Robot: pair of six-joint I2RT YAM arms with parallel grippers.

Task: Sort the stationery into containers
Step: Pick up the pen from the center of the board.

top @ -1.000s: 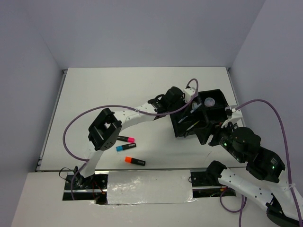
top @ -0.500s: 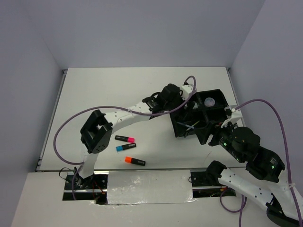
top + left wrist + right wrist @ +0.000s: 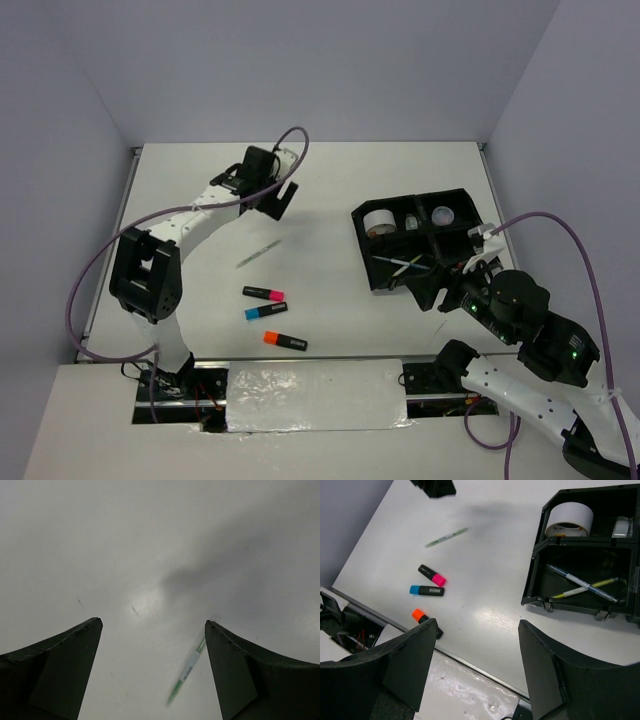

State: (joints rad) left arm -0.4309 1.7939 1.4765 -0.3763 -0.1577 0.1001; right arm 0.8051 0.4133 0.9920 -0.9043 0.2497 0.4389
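While the left jaws hang over the far-left part of the tabletop (image 3: 330, 170), they're spread wide with nothing between them. The left wrist view shows only bare surface plus a thin green-and-white pen (image 3: 186, 672) lying loose below, touching neither finger. From above, that pen (image 3: 258, 253) lies at a slant, on the near side of the left jaws and apart from them.

Right jaws are parted too, also empty, sitting by the near right corner of the black organiser tray (image 3: 362, 243).

Tray contents:
- tape roll (image 3: 379, 221) in the far-left compartment
- small round clear pot (image 3: 443, 214) in the far-right compartment
- small clear piece (image 3: 411, 222) between those two, too small to identify
- yellow-green pen (image 3: 600, 584) and blue-and-white pen (image 3: 570, 577) crossed in the long near compartment

Still on the tabletop, well apart from the tray:
- pink highlighter (image 3: 264, 293)
- blue highlighter (image 3: 266, 311) just on its near side
- orange highlighter (image 3: 285, 341) nearest the table's near edge

None of the three touch. All three lie flat.
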